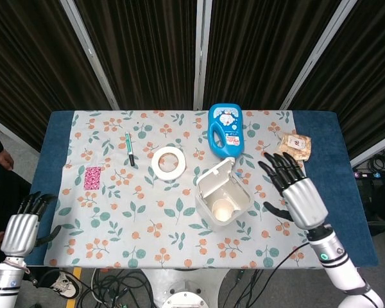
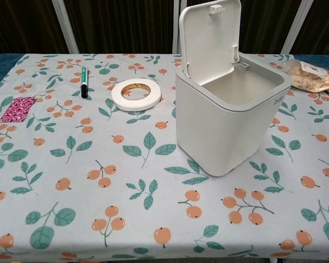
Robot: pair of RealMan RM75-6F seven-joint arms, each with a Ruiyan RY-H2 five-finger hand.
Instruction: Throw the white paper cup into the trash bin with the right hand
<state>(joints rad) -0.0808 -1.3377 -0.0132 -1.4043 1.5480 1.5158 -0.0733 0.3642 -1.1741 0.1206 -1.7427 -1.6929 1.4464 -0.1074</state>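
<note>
White paper cup [image 1: 222,208] is lying inside the bin [image 1: 208,205], so you are holding your right hand [image 1: 296,192] just beside the bin, empty with fingers spread, its job apparently done.

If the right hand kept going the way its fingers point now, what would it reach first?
The right hand is open, fingers aimed up-left toward the table's far side. Going straight on, it would likely pass between the blue detergent bottle and the snack bag, nearer the bottle; its height is unclear.
</note>
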